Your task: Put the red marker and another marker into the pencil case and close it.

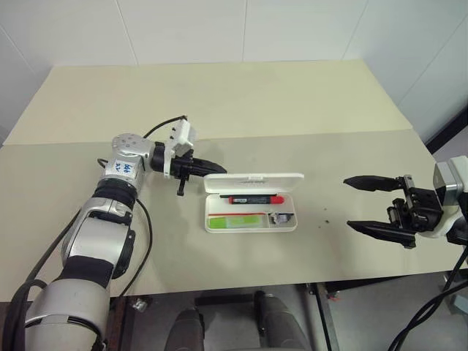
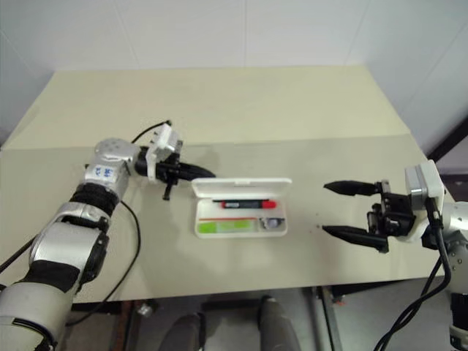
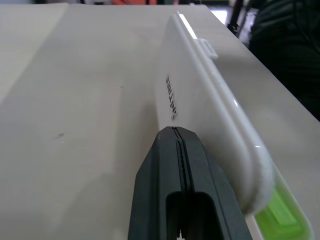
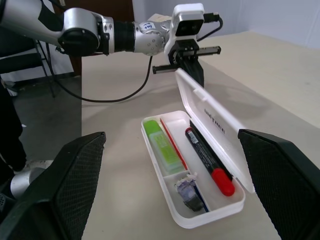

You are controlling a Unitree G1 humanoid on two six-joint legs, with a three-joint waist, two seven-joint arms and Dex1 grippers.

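Table (image 1: 219,102): pale beige top with a seam across it
Wall (image 1: 183,29): white panels behind
Floor (image 1: 453,128): dark strip beside the wall

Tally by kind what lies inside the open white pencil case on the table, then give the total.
Red-capped markers: 1, the red marker
Green highlighters: 1, the light-green highlighter
Thin pens or pencils: 2, one red and one black
Small crumpled bits, kind unclear: 1, the small item in the end compartment
Total: at least 5, all inside the pencil case, lid raised.

Lid lettering: dark "UNITREE" printed on the white lid (image 3: 200,95) of the case (image 4: 200,165), legible in both wrist views.
Arm sticker: blue marks, unreadable.
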